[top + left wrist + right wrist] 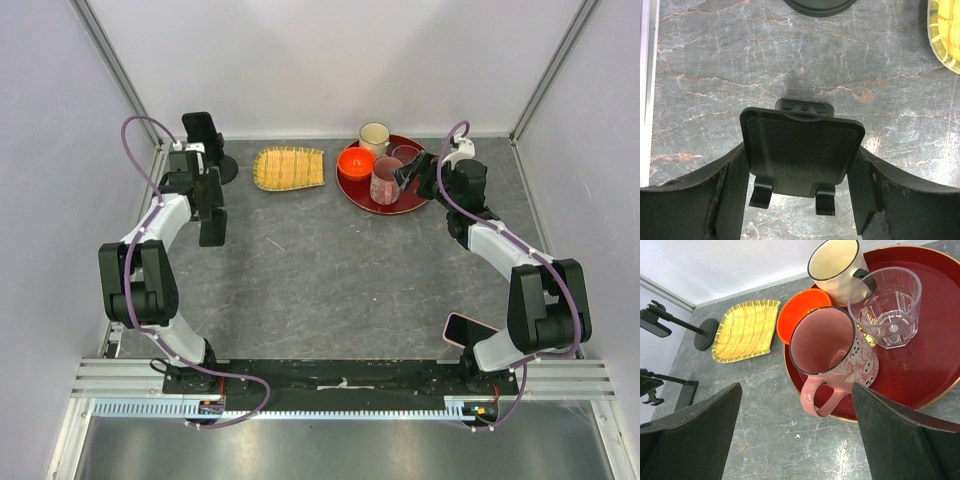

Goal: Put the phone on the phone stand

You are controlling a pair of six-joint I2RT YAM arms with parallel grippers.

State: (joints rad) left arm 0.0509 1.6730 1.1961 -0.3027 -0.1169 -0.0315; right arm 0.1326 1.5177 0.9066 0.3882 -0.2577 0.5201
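Note:
The phone stand point(222, 166) stands at the back left: black disc base, stem, holder plate on top. Its base shows in the left wrist view point(817, 5), and the whole stand in the right wrist view point(705, 334). My left gripper point(211, 212) is just in front of it, shut point(801, 150) on the black textured holder plate point(802, 150), with two hooks, of a second stand on the table. The phone point(466, 328), dark with a pink edge, lies by the right arm's base, partly hidden. My right gripper point(412, 176) is open and empty point(796, 405) beside the pink mug point(830, 350).
A yellow woven basket point(290, 167) lies right of the stand. A red tray point(400, 206) at the back right holds a cream mug point(374, 135), an orange bowl point(355, 160), the pink mug and a clear glass point(887, 305). Walls enclose three sides.

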